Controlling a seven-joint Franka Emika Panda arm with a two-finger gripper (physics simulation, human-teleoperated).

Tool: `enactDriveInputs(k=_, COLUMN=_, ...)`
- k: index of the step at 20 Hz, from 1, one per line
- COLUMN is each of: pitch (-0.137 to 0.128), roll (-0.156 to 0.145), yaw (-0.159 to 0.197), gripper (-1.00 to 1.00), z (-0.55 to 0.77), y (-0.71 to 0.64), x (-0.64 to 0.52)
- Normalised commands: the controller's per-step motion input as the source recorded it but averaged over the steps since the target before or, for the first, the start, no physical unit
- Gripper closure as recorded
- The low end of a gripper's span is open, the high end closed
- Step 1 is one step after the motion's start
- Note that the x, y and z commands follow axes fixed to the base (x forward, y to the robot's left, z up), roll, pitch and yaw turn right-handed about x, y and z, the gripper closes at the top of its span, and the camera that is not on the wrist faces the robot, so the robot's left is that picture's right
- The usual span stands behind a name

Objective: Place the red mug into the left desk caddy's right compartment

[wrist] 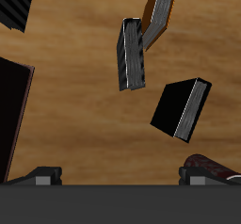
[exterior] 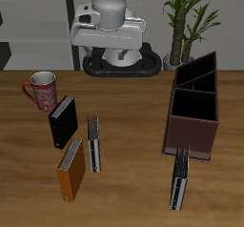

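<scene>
The red mug [exterior: 41, 90] stands upright on the table near its far edge, beside a black book; it also shows in the wrist view [wrist: 212, 167]. The left desk caddy [exterior: 195, 102], a long maroon-brown box, lies on the other side of the table, and part of one wall shows in the wrist view [wrist: 11, 115]. Its right compartment [exterior: 193, 107], the large square one, is dark and empty. My gripper [wrist: 120, 179] hangs high over the table's back middle, open and empty, its fingers [wrist: 42, 176] wide apart, far from mug and caddy.
A black book [exterior: 63, 122], an orange book [exterior: 71, 167] and a grey-edged book [exterior: 93, 141] lie in front of the mug. Another dark book [exterior: 178, 176] lies before the caddy. A potted plant [exterior: 186, 11] stands behind the table.
</scene>
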Motion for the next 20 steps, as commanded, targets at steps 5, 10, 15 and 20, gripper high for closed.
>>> enactDriveInputs(k=5, pitch=-0.029, roll=-0.02, yaw=-0.01, gripper=-1.0, z=-0.2, y=-0.42, x=-0.4)
enactDriveInputs(k=10, pitch=-0.036, roll=-0.007, yaw=0.007, gripper=-1.0, z=-0.13, y=-0.19, x=-0.35)
enactDriveInputs(k=15, pitch=-0.05, roll=-0.039, yaw=-0.034, gripper=-1.0, z=-0.13, y=-0.28, x=-0.4)
enactDriveInputs(k=20, pitch=-0.009, roll=-0.085, yaw=-0.031, gripper=-1.0, z=-0.18, y=-0.42, x=-0.23)
